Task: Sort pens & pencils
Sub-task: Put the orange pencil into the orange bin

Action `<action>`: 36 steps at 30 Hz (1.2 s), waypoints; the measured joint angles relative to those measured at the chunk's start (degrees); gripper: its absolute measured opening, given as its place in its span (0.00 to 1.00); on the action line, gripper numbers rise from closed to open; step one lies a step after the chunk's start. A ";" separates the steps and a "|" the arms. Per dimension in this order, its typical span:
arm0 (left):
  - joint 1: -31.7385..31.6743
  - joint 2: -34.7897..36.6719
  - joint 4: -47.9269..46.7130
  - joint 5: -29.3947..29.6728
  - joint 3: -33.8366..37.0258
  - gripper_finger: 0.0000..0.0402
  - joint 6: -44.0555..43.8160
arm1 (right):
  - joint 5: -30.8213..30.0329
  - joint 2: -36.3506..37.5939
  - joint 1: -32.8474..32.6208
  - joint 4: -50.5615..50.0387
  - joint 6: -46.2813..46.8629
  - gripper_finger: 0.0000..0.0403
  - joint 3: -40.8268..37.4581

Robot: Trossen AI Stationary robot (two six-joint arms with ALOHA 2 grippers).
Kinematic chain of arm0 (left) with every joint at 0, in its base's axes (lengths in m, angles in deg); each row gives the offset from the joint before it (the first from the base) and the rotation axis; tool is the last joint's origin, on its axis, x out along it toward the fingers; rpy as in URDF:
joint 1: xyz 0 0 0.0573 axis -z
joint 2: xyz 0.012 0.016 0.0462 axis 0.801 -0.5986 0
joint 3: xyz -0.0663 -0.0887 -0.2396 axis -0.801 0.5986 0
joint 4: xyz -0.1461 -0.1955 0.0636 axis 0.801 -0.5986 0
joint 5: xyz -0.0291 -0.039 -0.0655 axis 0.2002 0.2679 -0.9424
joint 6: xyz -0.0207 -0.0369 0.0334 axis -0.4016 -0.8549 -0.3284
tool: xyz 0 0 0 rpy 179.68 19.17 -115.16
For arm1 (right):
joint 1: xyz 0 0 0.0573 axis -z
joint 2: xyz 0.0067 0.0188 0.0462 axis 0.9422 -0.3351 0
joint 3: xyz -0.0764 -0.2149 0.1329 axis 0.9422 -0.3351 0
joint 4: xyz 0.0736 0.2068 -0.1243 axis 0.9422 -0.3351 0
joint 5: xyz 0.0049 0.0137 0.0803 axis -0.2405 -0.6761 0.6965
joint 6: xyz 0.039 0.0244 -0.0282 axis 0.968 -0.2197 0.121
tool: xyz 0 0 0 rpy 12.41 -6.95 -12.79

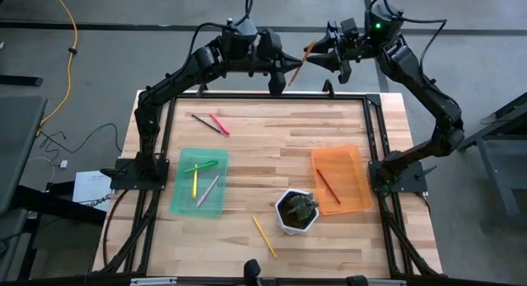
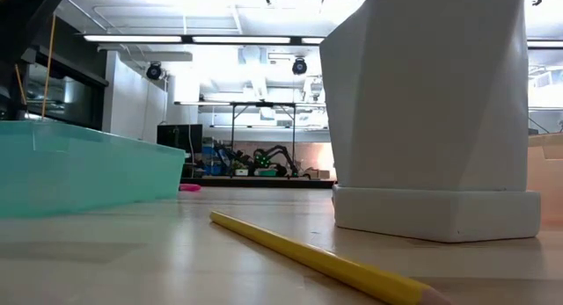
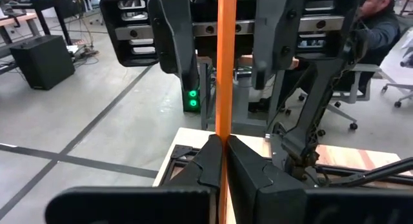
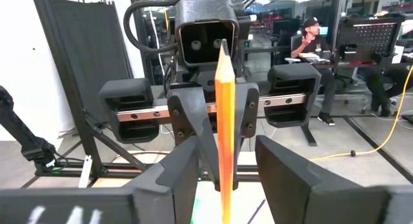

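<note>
An orange pencil [image 1: 300,63] is held high above the table's far edge, between my two arms, which face each other. My left gripper [image 1: 288,66] [image 3: 224,146] is shut on it. My right gripper [image 1: 315,58] [image 4: 226,166] is open, with one finger on each side of the pencil [image 4: 224,121] and a gap on both sides. A yellow pencil [image 1: 263,236] [image 2: 325,261] lies flat near the table's front edge. A red-brown pencil [image 1: 328,185] lies in the orange tray [image 1: 360,180]. Green, yellow and grey pens [image 1: 202,177] lie in the green tray [image 1: 183,187]. Black and pink pens [image 1: 214,124] lie on the table. My left gripper pinches the orange pencil's shaft [image 3: 224,130] between its two fingers, partway along its length. The fingers come nearly level from the table's left and lie across the pencil. The pencil is lifted clear of everything and slants, its sharpened tip [image 4: 222,50] free.
A white pot with a plant [image 1: 296,210] [image 2: 431,112] stands near the front, between the trays. A black frame [image 1: 372,129] runs round the tabletop. A seated person [image 4: 310,43] shows in the room beyond.
</note>
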 joint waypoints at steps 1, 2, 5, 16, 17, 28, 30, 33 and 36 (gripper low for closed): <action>0.00 0.00 0.00 0.01 0.00 0.01 -0.01 | -0.02 0.00 0.00 -0.02 0.01 0.34 0.00; 0.00 0.00 0.00 0.01 0.00 0.01 -0.02 | -0.01 0.00 0.00 -0.01 0.01 0.32 0.00; 0.00 -0.02 0.00 0.01 0.00 0.01 -0.02 | 0.00 0.00 0.00 -0.02 0.00 0.25 0.00; -0.04 -0.02 -0.02 -1.67 0.00 0.01 -0.04 | 0.01 0.00 0.00 0.01 -0.43 0.02 0.00; -0.07 -0.04 -0.02 -1.93 0.00 0.01 -0.02 | 0.02 0.00 0.00 0.00 -0.43 0.01 0.00; -0.07 -0.04 -2.17 -3.62 0.00 0.13 2.74 | 0.22 0.00 -0.04 -0.13 -0.25 0.01 0.00; -0.15 -0.06 -3.67 -3.45 0.00 0.20 2.78 | 0.02 0.00 0.02 -0.09 -0.23 0.01 0.00; -0.15 -0.07 -6.57 -0.89 0.00 0.28 3.60 | -0.22 0.00 0.02 0.01 0.09 0.01 0.00; -0.12 -0.07 -10.49 3.78 0.00 0.32 5.59 | -0.20 0.00 0.02 -1.23 0.58 0.01 0.00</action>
